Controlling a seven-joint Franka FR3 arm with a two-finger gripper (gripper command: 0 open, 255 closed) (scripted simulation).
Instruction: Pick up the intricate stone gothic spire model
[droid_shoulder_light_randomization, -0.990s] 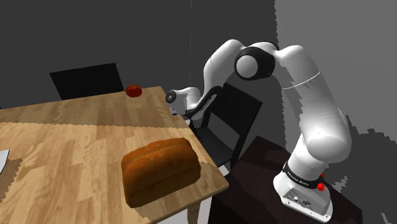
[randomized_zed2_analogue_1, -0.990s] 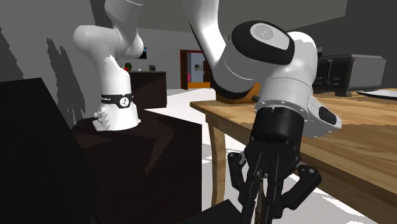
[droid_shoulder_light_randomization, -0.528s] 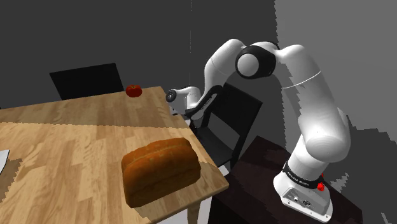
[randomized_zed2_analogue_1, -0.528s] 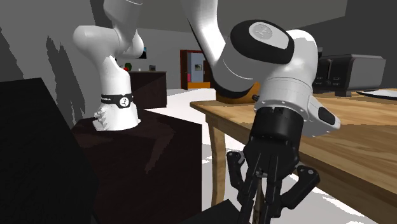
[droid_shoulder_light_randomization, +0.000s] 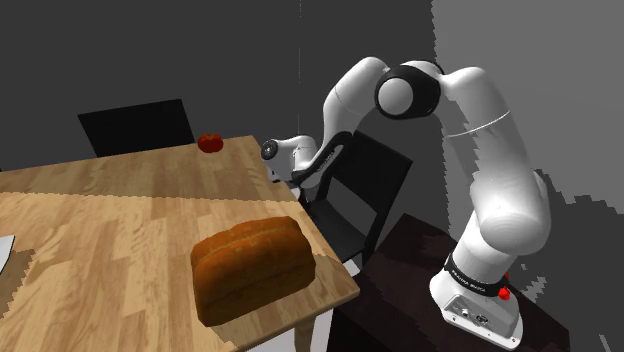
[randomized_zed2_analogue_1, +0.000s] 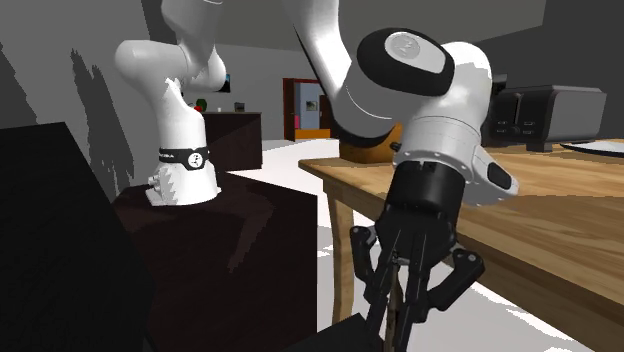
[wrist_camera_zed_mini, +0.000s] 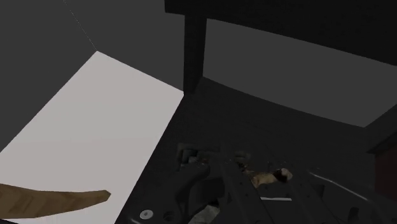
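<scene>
The spire model is a dark, ragged piece with a pale brownish tip, lying crosswise in the fingers just over the black chair seat. My gripper is shut on it. In the second exterior view the gripper points down beside the wooden table, its fingers drawn together below the level of the tabletop. In the shoulder view the arm's wrist dips behind the table's far right edge, above the black chair.
A brown bread loaf lies near the table's front corner, and a red tomato sits at the far edge. A second black chair stands behind the table. The dark stand is close to the chair.
The hand has shifted toward the second exterior view's left and risen slightly, tilting a little. The arm's elbow has moved a bit up and right in the shoulder view.
</scene>
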